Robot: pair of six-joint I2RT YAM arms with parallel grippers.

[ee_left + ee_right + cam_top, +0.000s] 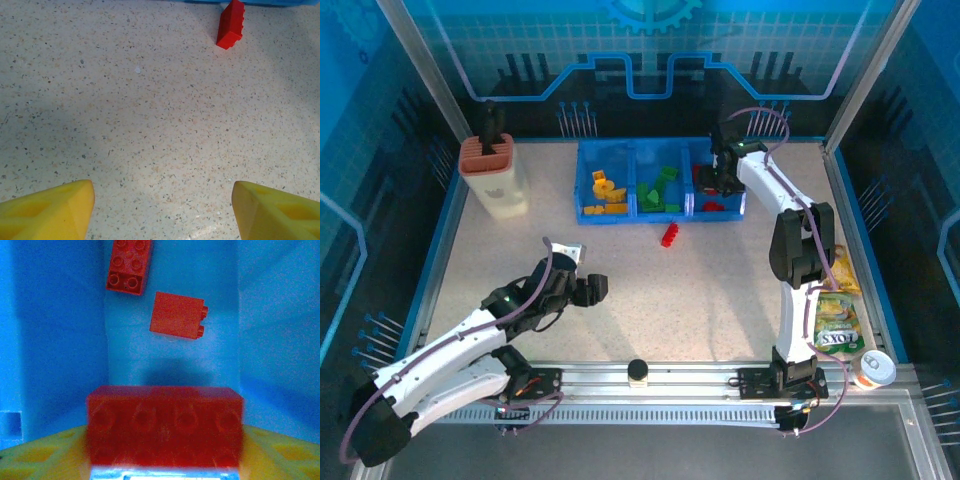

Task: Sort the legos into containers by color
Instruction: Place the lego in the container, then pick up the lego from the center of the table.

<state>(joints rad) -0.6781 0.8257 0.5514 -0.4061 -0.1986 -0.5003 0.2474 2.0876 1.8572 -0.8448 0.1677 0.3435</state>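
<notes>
Blue bin, three compartments at the far middle of the table: yellow bricks in the left one, green bricks in the middle, red bricks in the right, and one stray red brick on the tabletop just in front of the bin. Left gripper: low over bare table well short of the stray brick, fingers spread apart with nothing between them. Right gripper: over the right compartment, a long red brick blurred between its fingertips above two loose red ones; whether the fingers clamp it cannot be told.
</notes>
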